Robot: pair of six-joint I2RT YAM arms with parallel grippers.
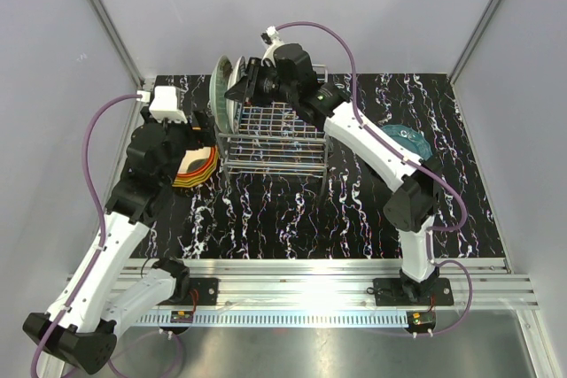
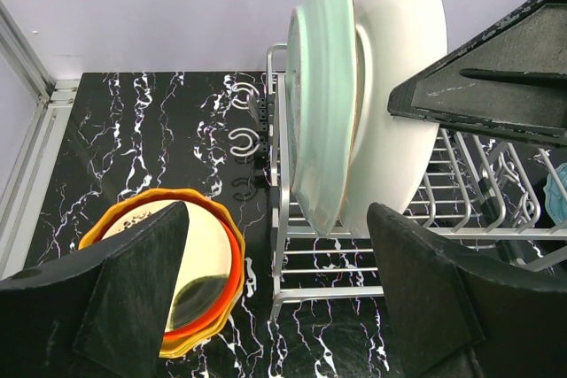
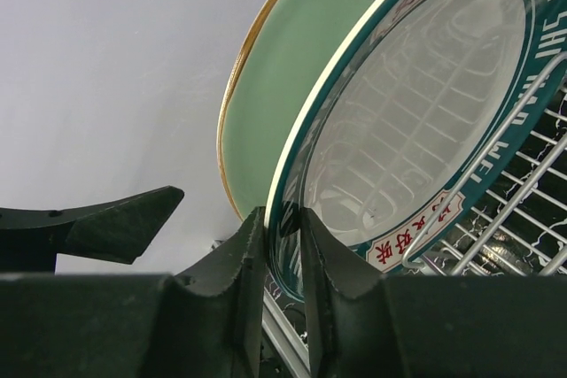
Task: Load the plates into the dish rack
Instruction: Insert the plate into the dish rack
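Observation:
The chrome wire dish rack stands mid-table. Two plates stand upright at its left end: a pale mint green plate and beside it a cream plate with a teal rim. My right gripper is shut on the cream plate's rim, with the mint plate just behind it. My left gripper is open and empty, hovering between the rack's left end and a flat stack of orange, red-orange and yellow plates. The stack also shows in the top view.
A teal plate lies flat on the black marbled table right of the rack, partly under the right arm. Grey walls enclose the table at the back and sides. The right gripper's finger reaches over the rack close to my left gripper.

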